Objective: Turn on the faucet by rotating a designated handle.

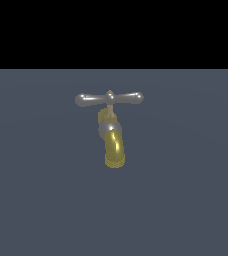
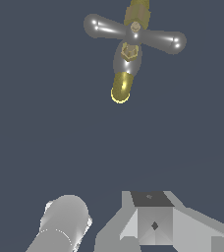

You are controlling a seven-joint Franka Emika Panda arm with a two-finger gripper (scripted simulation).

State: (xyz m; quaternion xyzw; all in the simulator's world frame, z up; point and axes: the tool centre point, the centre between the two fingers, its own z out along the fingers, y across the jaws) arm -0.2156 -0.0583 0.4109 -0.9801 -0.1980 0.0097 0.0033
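The faucet (image 1: 113,136) stands on the dark floor in the middle of the exterior view, its brass-yellow curved spout (image 1: 114,149) pointing toward the camera. Across its top lies the handle (image 1: 109,98), a slim silver T-bar with bulbous ends, level from the exterior view's left to its right. In the wrist view I look down on the faucet (image 2: 127,59) from a distance, with the handle (image 2: 134,33) crossing above the spout (image 2: 121,89). No gripper fingers can be made out in the exterior view.
Grey arm parts show at the edge of the wrist view: a rounded cylinder (image 2: 62,221) and a blocky wedge-shaped piece (image 2: 155,221). Flat dark blue-grey floor (image 1: 46,200) surrounds the faucet.
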